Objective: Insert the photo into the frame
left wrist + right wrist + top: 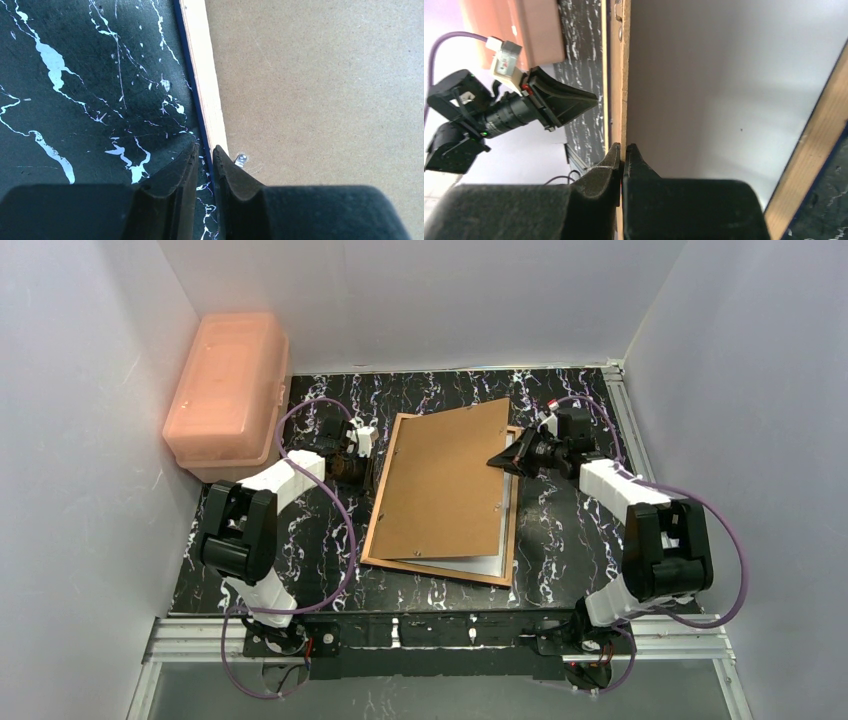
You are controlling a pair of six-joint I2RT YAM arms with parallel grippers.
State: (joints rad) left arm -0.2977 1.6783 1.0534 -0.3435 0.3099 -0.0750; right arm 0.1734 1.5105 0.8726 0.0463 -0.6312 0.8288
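Note:
The frame (514,530) lies face down on the black marbled table, wood-brown rear edges up; its thin navy border shows in the left wrist view (205,75). My right gripper (503,460) is shut on the right edge of the plain brown backing board (445,480) and holds that side raised and tilted; the grip shows in the right wrist view (622,147). A white sheet (480,562) lies in the frame under the board (724,90). The photo's beach picture is not in view. My left gripper (372,465) is at the frame's left edge, jaws nearly together (206,150), gripping nothing.
A pink lidded plastic box (225,385) stands at the back left, partly off the table. A small metal clip (241,159) sits on the board by the left gripper. White walls close in both sides and the back.

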